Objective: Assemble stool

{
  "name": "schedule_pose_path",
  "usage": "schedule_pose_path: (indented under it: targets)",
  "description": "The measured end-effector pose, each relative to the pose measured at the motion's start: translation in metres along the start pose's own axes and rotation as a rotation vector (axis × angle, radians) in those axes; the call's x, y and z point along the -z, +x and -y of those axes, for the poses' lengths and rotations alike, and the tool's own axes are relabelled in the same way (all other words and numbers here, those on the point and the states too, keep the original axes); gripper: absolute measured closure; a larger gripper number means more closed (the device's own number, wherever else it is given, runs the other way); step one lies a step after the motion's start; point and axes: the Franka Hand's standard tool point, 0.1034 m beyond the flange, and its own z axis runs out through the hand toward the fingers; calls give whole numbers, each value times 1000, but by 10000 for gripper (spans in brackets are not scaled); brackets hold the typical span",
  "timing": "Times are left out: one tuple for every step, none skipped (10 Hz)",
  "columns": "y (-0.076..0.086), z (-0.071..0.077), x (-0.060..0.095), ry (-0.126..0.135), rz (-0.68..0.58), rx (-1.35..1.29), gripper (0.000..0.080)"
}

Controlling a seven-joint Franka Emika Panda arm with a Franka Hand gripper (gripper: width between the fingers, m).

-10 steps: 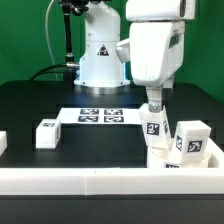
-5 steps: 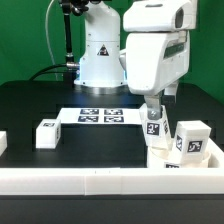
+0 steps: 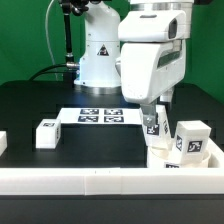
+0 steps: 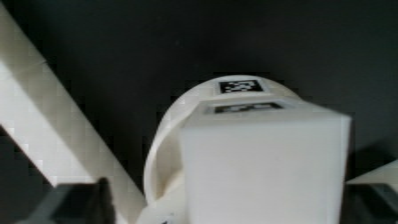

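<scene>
The round white seat (image 3: 163, 160) lies at the front on the exterior view's right, against the white rail. A tagged white leg (image 3: 191, 140) stands on it. My gripper (image 3: 152, 112) is closing on a second tagged leg (image 3: 153, 128), upright with its lower end at the seat. In the wrist view this leg (image 4: 260, 160) fills the middle between the dark fingertips (image 4: 86, 202), with the seat's tagged rim (image 4: 240, 90) beyond it. A third leg (image 3: 46, 134) lies on the table at the exterior view's left.
The marker board (image 3: 100, 116) lies flat behind the parts. A long white rail (image 3: 90, 182) runs along the front and also shows in the wrist view (image 4: 45, 110). A white piece (image 3: 2, 143) sits at the left edge. The robot base (image 3: 100, 55) stands behind.
The gripper housing has moved down slightly while the upright leg stays at the same spot on the seat.
</scene>
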Motion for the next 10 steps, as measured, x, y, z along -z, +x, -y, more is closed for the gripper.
schedule_pose_path:
  targets:
    - [0,0,0,0,0,-1,372]
    - [0,0,0,0,0,-1,463]
    - [0,0,0,0,0,-13,463]
    - [0,0,0,0,0,-13,463]
    - [0,0,0,0,0,-14,463]
    - [0,0,0,1,-1,-101,463]
    - [0,0,0,1,-1,-183,463]
    - [0,0,0,1,-1,-262,463]
    - [0,0,0,1,-1,-340,463]
    - [2,2,0,2,0,-415,463]
